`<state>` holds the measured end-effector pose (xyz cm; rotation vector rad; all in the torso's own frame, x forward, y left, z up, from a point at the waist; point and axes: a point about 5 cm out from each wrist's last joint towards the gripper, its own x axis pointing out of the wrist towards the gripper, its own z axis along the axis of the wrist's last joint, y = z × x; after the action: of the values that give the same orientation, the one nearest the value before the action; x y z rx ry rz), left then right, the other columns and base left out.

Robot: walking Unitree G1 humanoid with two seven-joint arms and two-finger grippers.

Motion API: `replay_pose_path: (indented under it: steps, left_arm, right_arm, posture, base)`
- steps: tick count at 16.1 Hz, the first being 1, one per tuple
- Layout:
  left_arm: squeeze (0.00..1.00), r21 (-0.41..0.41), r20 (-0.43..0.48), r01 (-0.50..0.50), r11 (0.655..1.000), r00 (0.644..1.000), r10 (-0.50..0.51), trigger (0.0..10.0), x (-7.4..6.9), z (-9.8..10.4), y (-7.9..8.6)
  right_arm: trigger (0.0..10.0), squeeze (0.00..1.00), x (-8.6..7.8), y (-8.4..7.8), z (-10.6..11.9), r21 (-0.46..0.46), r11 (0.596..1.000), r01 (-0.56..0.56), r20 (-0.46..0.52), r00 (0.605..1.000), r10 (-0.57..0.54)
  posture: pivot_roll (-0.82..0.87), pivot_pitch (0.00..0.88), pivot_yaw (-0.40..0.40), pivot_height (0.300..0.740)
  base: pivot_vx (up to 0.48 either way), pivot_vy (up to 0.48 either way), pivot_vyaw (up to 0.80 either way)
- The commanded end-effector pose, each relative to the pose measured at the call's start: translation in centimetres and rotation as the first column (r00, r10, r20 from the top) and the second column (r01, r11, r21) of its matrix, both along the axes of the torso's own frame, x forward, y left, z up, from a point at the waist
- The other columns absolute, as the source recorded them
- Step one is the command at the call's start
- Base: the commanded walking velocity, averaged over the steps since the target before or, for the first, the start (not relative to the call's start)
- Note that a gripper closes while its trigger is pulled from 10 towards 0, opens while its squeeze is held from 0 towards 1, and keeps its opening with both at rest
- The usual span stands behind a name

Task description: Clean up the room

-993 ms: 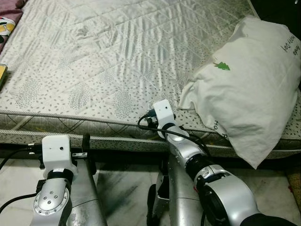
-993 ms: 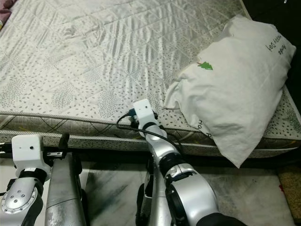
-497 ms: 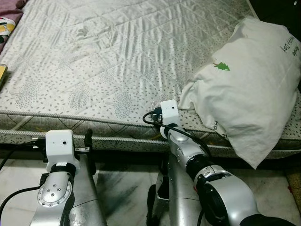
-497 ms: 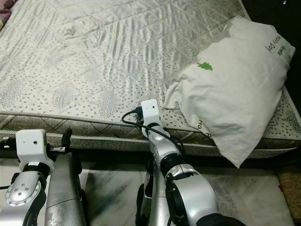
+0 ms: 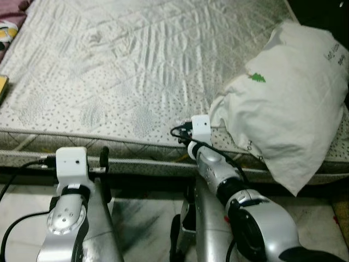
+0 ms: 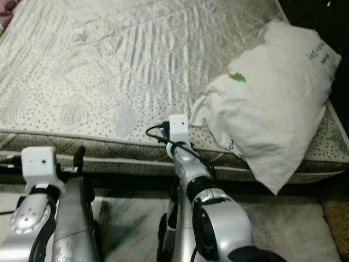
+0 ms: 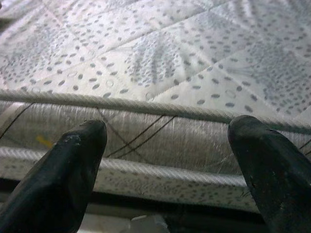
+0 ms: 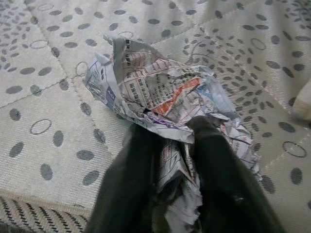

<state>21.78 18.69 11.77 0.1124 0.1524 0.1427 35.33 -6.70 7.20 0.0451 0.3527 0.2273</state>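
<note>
Right wrist view: right gripper (image 8: 177, 160) seemingly pinching crumpled newspaper (image 8: 165, 97)

Silver arms (image 5: 245, 213), white wrist boxes (image 5: 72, 162), black cables (image 5: 180, 131).

the bare quilted mattress with a leaf print (image 5: 125, 71) lies across the view ahead of the robot. the large white pillow with a small green tree mark (image 5: 289, 103) rests on its right part, overhanging the near edge. the crumpled printed newspaper (image 8: 165, 102) lies on the mattress beside the pillow, pinched in the right end effector (image 8: 177, 145). the left end effector (image 7: 167, 141), fingers apart, faces the mattress's side edge, left of the right arm.
</note>
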Motion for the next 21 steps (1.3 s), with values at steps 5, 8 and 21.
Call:
replay_pose_path:
  steps: [5,8,21]
  left_arm:
    - [0.0,-0.011,0.018,0.061,0.998,0.998,-0.061,10.0,2.0,-0.4,-1.0]
    - [0.0,-0.043,0.039,0.077,0.996,0.996,-0.075,10.0,3.3,-0.5,-1.3]
    - [0.0,-0.103,0.051,0.219,0.97,0.975,-0.215,10.0,4.4,-2.6,-2.6]
  right_arm:
    - [0.0,0.0,0.4,-3.1,-0.2,0.047,0.997,0.064,-0.021,0.998,-0.063]
    - [0.0,0.0,0.6,-5.2,0.9,0.082,0.996,0.025,0.087,0.996,-0.033]
    - [10.0,0.0,-8.3,-9.1,3.1,-0.058,0.991,0.119,0.355,0.93,-0.091]
  posture:
    - [0.12,0.101,-0.135,0.521]
    - [0.07,0.064,-0.117,0.521]
    - [-0.05,0.0,0.009,0.521]
  base:
    - [0.0,0.0,0.0]
    - [0.0,0.0,0.0]
    - [0.0,0.0,0.0]
